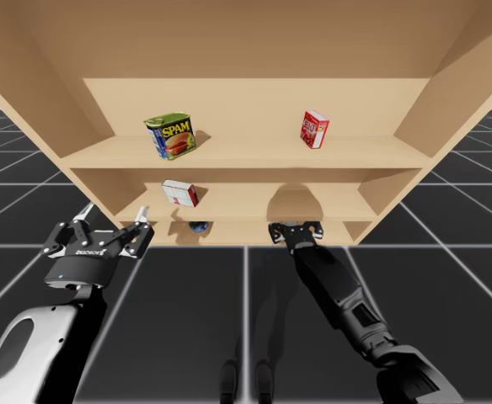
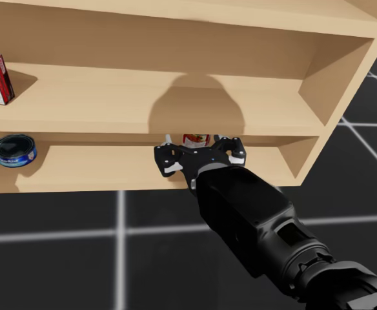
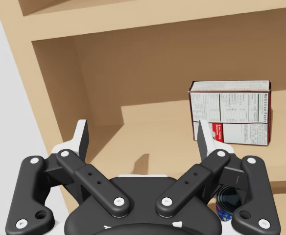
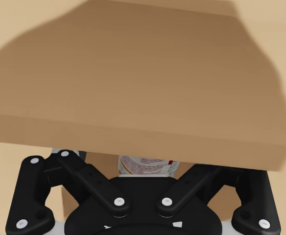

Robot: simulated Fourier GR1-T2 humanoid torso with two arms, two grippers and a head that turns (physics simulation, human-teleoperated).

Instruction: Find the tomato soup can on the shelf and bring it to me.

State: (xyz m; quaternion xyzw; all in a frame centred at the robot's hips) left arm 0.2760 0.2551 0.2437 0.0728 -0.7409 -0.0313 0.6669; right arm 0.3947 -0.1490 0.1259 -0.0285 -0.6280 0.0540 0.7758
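Right gripper (image 2: 193, 138) — spread wide, straddling red-white can (image 2: 196, 140) | arm outstretched into bottom shelf (image 2: 98, 169)

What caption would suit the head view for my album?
Right gripper at the red-and-white can on the lowest shelf.

right pincer (image 2: 193, 142) seemingly around red-white can (image 2: 196, 138), bottom shelf (image 2: 91, 168)

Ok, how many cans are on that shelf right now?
3. Blue-and-yellow rectangular can, upper shelf left; flat blue round can, bottom shelf left; red-and-white can, bottom shelf at my right gripper. Others may be hidden.
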